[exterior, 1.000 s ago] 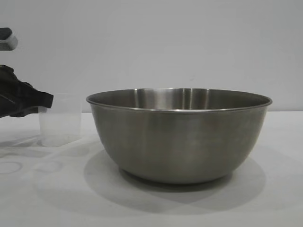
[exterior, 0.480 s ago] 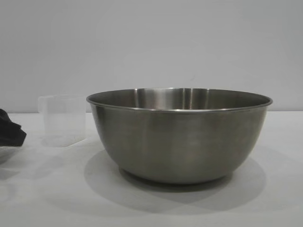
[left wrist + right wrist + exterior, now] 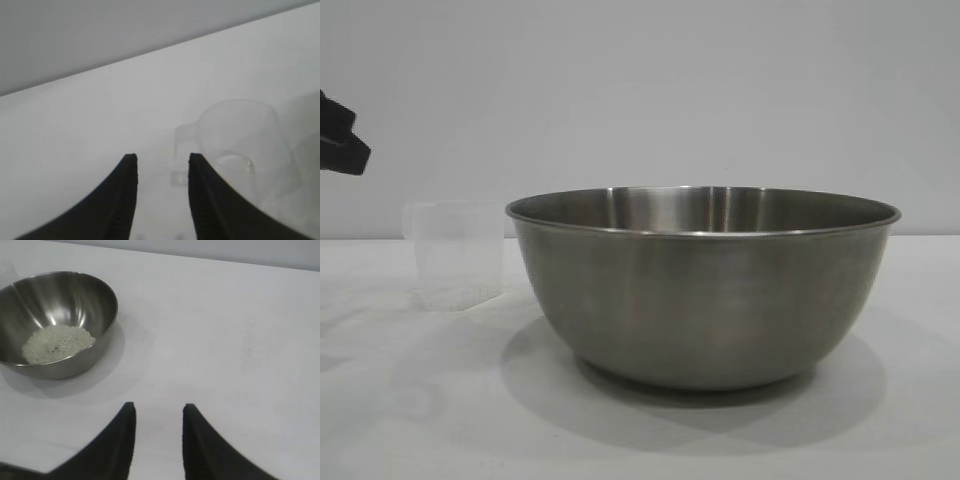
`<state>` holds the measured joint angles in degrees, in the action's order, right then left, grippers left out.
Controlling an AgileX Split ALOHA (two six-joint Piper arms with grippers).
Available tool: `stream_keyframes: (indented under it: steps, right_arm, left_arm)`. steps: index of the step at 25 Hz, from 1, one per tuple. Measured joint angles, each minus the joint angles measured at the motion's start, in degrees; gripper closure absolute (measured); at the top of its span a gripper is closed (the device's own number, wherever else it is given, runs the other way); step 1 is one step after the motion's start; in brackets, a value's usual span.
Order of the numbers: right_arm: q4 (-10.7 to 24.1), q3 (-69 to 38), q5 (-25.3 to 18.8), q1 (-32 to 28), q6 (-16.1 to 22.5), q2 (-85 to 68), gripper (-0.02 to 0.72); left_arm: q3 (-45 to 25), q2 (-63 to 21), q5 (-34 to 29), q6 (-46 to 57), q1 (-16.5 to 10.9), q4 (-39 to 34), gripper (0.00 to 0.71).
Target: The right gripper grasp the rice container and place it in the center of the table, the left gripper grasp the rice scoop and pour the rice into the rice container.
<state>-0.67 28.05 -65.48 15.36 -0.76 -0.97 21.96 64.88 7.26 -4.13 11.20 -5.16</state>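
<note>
Desk (image 3: 920, 300): flat white matte surface, carries everything in view.

Rice container (image 3: 703, 285): large brushed steel bowl, upright on the desk, by far the biggest item, casting a broad shadow around its base. From the exterior view it stands at centre, filling most of the width. From the right wrist view the same bowl (image 3: 55, 322) sits well apart from that arm's fingers, with bare desk between.

Rice (image 3: 57, 342): a thin cream-white patch lying on the bottom of the bowl, inside the rim. It covers only part of the floor of the bowl.

Rice scoop (image 3: 455, 255): small translucent plastic cup, upright on the desk, near the bowl on its left side in the exterior view, not touching it. Loop handle faces the left arm in the left wrist view (image 3: 235, 145). Whether any grains are in it I cannot tell.

Left gripper (image 3: 160, 160): jaws parted with a clear gap, nothing between them; tips apart from the scoop's handle, above the desk. In the exterior view only a black part of the arm shows at the upper left edge.

Right gripper (image 3: 157, 407): jaws parted, empty, hanging over bare desk well away from the bowl
</note>
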Motion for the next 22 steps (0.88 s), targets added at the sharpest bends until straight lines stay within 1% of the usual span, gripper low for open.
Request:
stream_keyframes:
  steps: [4,8,9,10,14,15,17,22]
  right_arm:
    - [0.1,0.0,0.0,0.0,0.0,0.0,0.467]
    - [0.1,0.0,0.0,0.0,0.0,0.0,0.467]
    - [0.1,0.0,0.0,0.0,0.0,0.0,0.467]
    - [0.1,0.0,0.0,0.0,0.0,0.0,0.467]
    - [0.1,0.0,0.0,0.0,0.0,0.0,0.467]
    - [0.1,0.0,0.0,0.0,0.0,0.0,0.467]
    - [0.1,0.0,0.0,0.0,-0.1,0.0,0.467]
    - [0.1,0.0,0.0,0.0,-0.1,0.0,0.467]
  left_arm:
    - [3.8,-16.6,-21.4,0.0,0.3,1.0,0.504]
    - [6.3,-28.5,-40.1,0.0,0.3,4.0,0.504]
    - [6.4,-30.7,-43.3,0.0,0.3,4.5,0.462]
    - [6.5,-33.4,-46.9,0.0,0.3,4.7,0.473]
    - [6.7,-43.0,-60.0,0.0,0.3,5.2,0.473]
    - [6.7,-45.4,-62.8,0.0,0.3,5.4,0.473]
    - [6.7,-49.8,-65.4,0.0,0.3,5.4,0.473]
    - [6.9,-58.4,-65.8,0.0,0.3,5.4,0.473]
